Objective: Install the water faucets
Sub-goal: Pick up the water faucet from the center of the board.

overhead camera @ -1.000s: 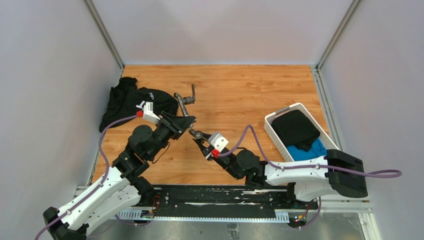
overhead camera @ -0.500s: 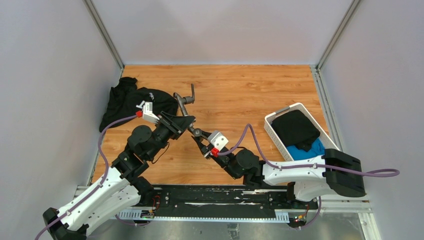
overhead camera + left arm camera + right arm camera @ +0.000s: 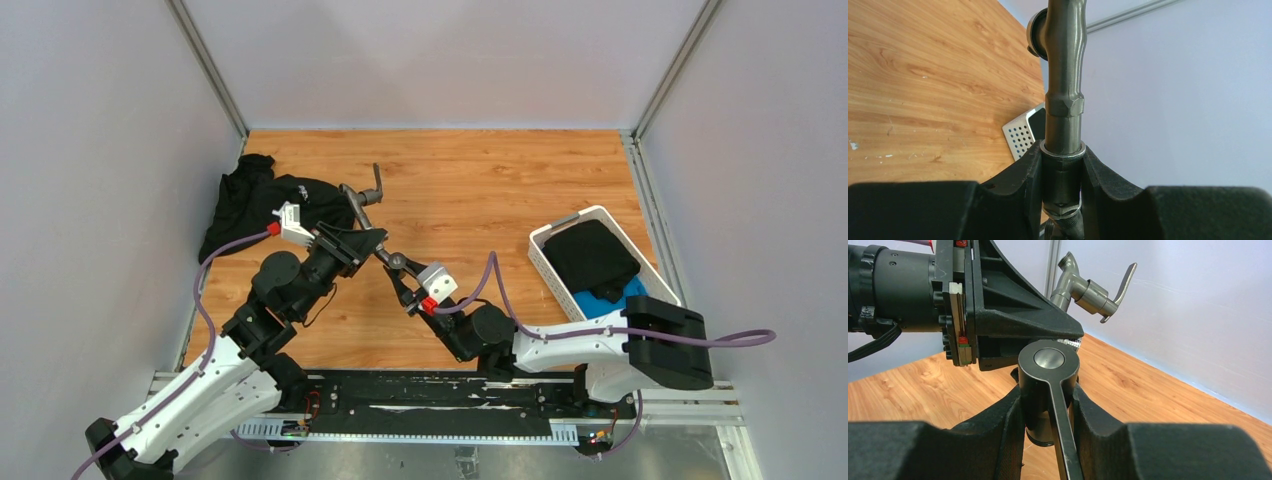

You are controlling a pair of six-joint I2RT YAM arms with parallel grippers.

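My left gripper [image 3: 371,242] is shut on the lower stem of a dark-grey faucet [image 3: 357,198]. Its pipe [image 3: 1064,90] rises straight up between the fingers [image 3: 1023,175], and its spout head and lever [image 3: 1090,290] show above the left gripper's body [image 3: 1008,315] in the right wrist view. My right gripper [image 3: 397,272] is shut on the other end of the same faucet, a short dark cylinder with a round cap and thin lever handle [image 3: 1049,371]. Its cap [image 3: 398,261] sits right against the lower end of the left-held pipe, just under the left fingertips.
A black cloth garment [image 3: 258,200] lies at the back left of the wooden table [image 3: 480,190]. A white perforated basket [image 3: 553,262] holding black and blue cloth stands at the right; its corner [image 3: 1018,137] shows in the left wrist view. Grey walls close in three sides.
My right gripper has shifted slightly away from me, both grippers still holding the faucet. The right-held part is still joined to the left-held pipe's lower end.
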